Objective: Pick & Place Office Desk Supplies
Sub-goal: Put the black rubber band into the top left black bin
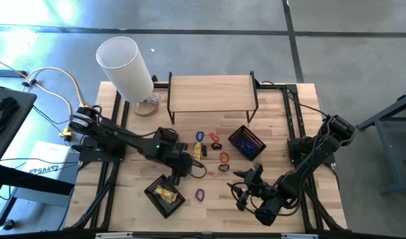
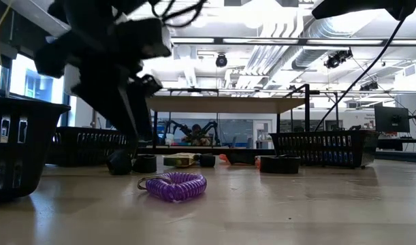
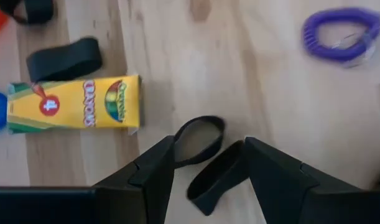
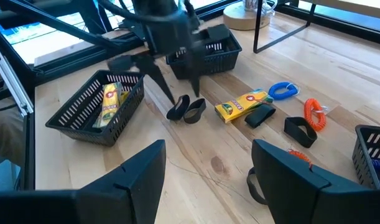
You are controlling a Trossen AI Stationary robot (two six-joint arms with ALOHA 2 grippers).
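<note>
- Left gripper [image 3: 208,171] hovers low, fingers spread around a black band [image 3: 199,134] on the counter [image 3: 252,68].
- Best: drop squarely, then pinch.
- Right gripper [image 4: 208,174] waits, fingers spread.

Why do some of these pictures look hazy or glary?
High view: daylight glare whitens the floor at upper left. Low view: the left gripper looms dark against bright ceiling lights; the purple coil stays crisp. Left wrist view: the crayon box looks soft.
</note>
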